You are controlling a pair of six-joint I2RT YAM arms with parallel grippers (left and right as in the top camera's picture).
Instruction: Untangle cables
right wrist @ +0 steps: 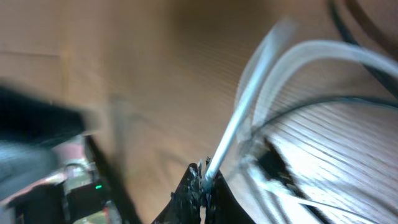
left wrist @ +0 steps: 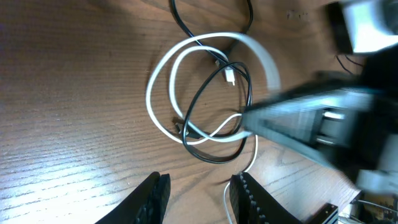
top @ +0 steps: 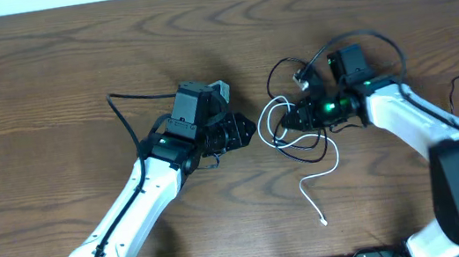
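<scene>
- A thin white flexible cord [left wrist: 150,93] lay coiled in overlapping loops on the wood. One strand was pinched in the right gripper [right wrist: 204,182], and its loose tail ended in a small plug.
- A thin black flexible cord [left wrist: 200,93] looped through the white coils, tangled with them.
</scene>
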